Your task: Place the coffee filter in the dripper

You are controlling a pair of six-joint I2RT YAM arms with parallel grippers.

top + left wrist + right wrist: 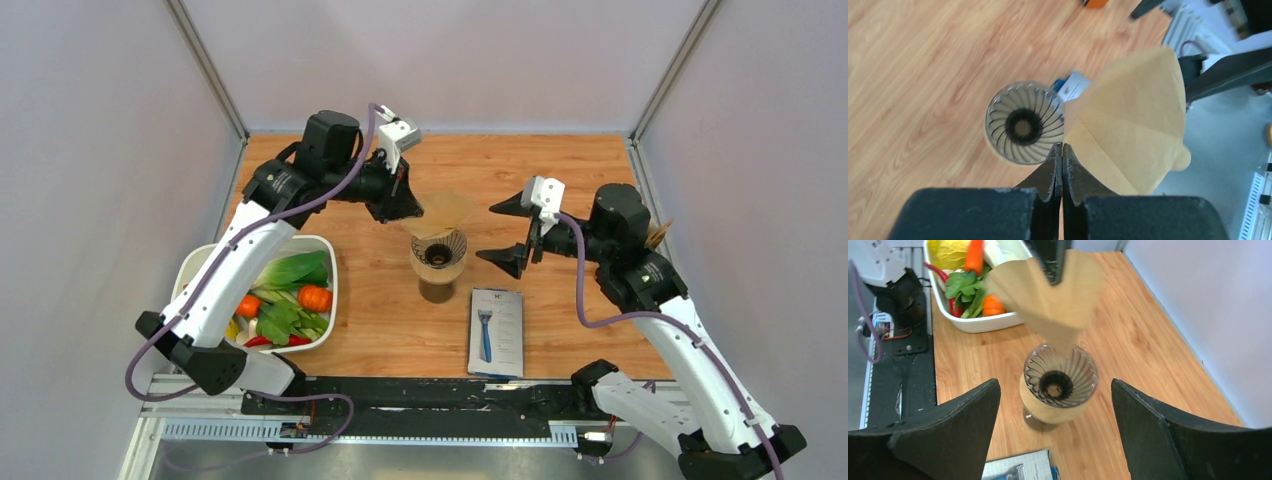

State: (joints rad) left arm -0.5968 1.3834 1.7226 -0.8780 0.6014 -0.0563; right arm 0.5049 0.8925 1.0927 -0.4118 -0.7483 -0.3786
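Observation:
The dripper [438, 262] stands upright mid-table, a translucent ribbed cone with a dark centre hole; it also shows in the left wrist view [1024, 123] and the right wrist view [1060, 380]. My left gripper [412, 207] is shut on the rim of the tan coffee filter [445, 212], which hangs point-down just above the dripper's far rim. The filter shows in the left wrist view [1128, 125], beside the fingertips [1058, 155], and in the right wrist view [1053, 300]. My right gripper [512, 232] is open and empty, right of the dripper, apart from it.
A white tub [330, 290] of vegetables stands at the left front. A boxed razor [497, 332] lies flat just in front of the dripper to the right. Walls enclose the table on the left, back and right.

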